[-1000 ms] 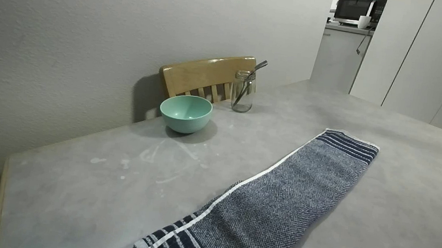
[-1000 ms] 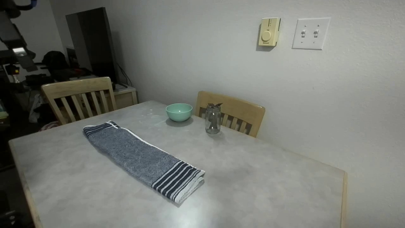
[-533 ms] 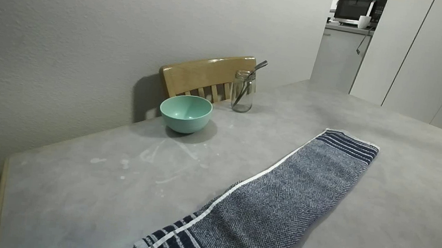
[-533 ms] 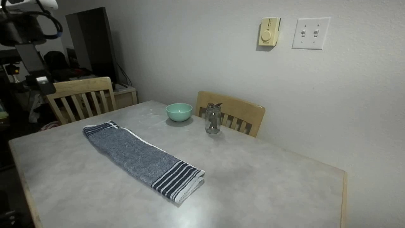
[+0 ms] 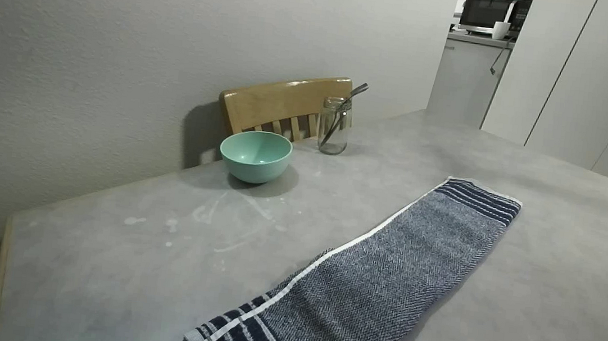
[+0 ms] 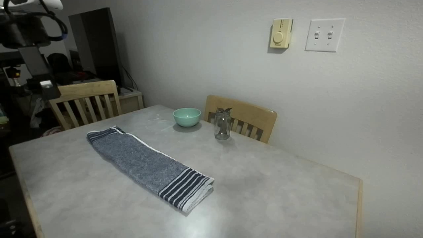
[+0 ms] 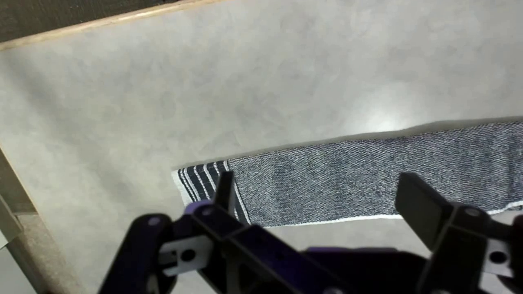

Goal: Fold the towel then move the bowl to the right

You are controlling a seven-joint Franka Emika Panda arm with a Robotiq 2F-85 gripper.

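The grey towel with navy and white striped ends lies as a long strip on the table in both exterior views (image 5: 384, 269) (image 6: 142, 162). Layered edges show at its ends. It also crosses the wrist view (image 7: 310, 183). The mint-green bowl stands upright on the table in both exterior views (image 5: 256, 160) (image 6: 187, 118), apart from the towel; it is out of the wrist view. My gripper (image 7: 316, 179) is open and empty, its fingers over the towel near a striped end in the wrist view. In an exterior view the gripper (image 6: 49, 89) hangs at the upper left, above table height.
A glass jar with cutlery stands close to the bowl in both exterior views (image 5: 334, 128) (image 6: 222, 125). A wooden chair (image 6: 244, 115) is behind them against the wall. Another chair (image 6: 82, 99) stands at the table's far left edge. The table edge (image 7: 102, 24) shows in the wrist view.
My gripper has moved right and down in an exterior view, with only a slight shift in the last half second. The towel and bowl have not moved.
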